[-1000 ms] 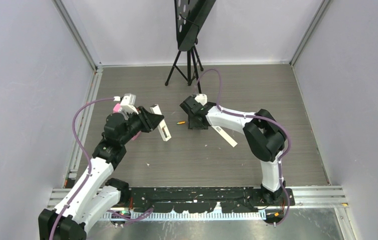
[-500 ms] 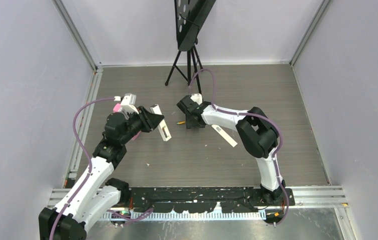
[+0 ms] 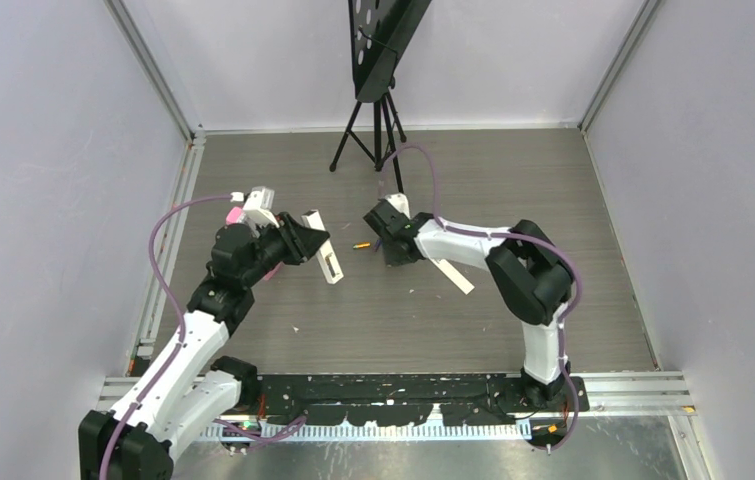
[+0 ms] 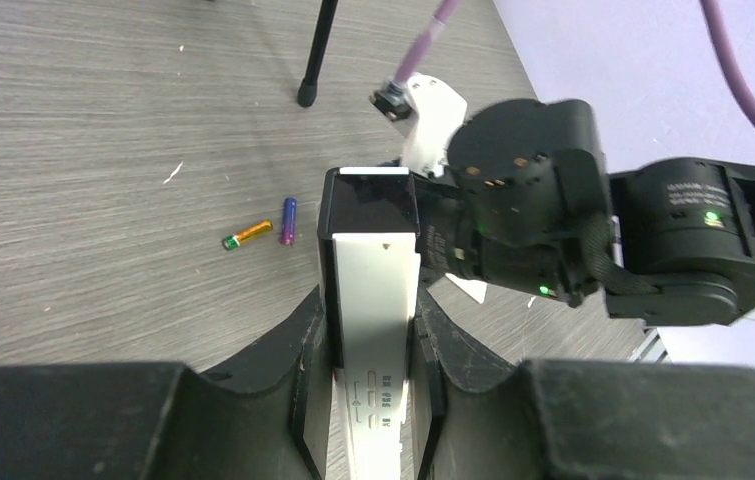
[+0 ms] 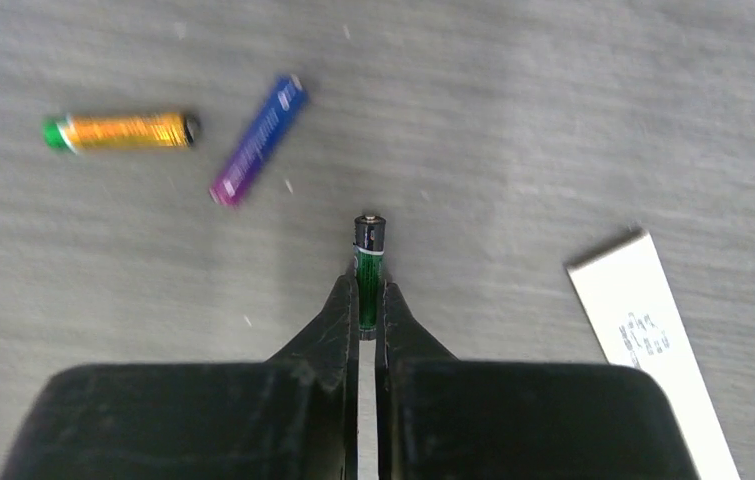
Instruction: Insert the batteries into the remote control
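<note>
My left gripper [image 4: 370, 335] is shut on the white remote control [image 4: 370, 290], whose dark open end points away from me; it shows in the top view as a white bar [image 3: 325, 258]. My right gripper [image 5: 369, 300] is shut on a dark green battery [image 5: 369, 250] that sticks out past the fingertips, just above the table. An orange-yellow battery [image 5: 121, 131] and a purple battery [image 5: 258, 140] lie loose on the table to its upper left. Both also show in the left wrist view, orange one [image 4: 248, 236] and purple one [image 4: 288, 220]. In the top view my right gripper [image 3: 385, 243] hangs beside the orange battery [image 3: 360, 244].
A flat white strip with printed marks [image 5: 653, 340] lies on the table to the right of my right gripper, also seen as a white strip [image 3: 450, 270]. A black tripod [image 3: 378, 130] stands at the back. The right arm's wrist [image 4: 543, 220] is close beyond the remote.
My right gripper has closed onto the dark green battery and shifted slightly. The left arm and the remote have stayed put.
</note>
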Action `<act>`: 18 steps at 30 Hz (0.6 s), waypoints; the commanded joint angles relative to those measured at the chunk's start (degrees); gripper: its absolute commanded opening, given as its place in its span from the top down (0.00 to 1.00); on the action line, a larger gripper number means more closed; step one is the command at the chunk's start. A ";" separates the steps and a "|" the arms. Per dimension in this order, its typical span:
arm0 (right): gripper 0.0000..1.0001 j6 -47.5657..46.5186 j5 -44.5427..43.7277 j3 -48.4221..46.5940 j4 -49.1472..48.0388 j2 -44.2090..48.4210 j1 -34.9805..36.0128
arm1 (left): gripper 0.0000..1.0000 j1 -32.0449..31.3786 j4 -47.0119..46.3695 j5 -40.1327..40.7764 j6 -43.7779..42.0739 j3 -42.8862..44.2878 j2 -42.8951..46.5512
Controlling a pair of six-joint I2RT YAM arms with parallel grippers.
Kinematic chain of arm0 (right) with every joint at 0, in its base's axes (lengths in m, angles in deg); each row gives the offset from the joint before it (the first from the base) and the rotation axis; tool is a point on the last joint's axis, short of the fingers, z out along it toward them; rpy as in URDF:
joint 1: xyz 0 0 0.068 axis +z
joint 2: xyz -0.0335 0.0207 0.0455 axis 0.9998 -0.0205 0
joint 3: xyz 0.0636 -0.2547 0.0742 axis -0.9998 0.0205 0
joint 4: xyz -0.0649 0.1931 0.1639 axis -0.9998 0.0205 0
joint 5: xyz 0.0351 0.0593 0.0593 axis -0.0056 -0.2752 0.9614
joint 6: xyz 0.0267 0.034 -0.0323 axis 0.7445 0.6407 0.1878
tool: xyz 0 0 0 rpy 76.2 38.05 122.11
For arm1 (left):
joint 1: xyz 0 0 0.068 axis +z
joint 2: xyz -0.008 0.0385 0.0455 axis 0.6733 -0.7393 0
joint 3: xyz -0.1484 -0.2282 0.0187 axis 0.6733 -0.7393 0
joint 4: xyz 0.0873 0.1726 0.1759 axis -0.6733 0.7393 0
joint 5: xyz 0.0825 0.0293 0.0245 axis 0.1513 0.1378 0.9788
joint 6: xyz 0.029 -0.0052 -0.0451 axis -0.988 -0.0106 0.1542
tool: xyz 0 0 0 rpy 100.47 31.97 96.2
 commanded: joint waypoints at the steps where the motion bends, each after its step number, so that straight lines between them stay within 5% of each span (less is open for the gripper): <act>1: 1.00 -5.64 3.54 8.02 -5.68 11.86 -0.11 | 1.00 0.24 -3.41 -3.14 0.81 0.95 -0.74; 11: 0.99 -12.07 21.81 28.84 -25.51 43.69 0.17 | 1.00 0.24 -7.95 -11.57 3.67 2.99 -4.67; 18: 1.00 -16.30 34.98 29.55 -27.37 55.54 0.28 | 1.00 0.20 -13.74 -18.91 7.36 4.13 -7.88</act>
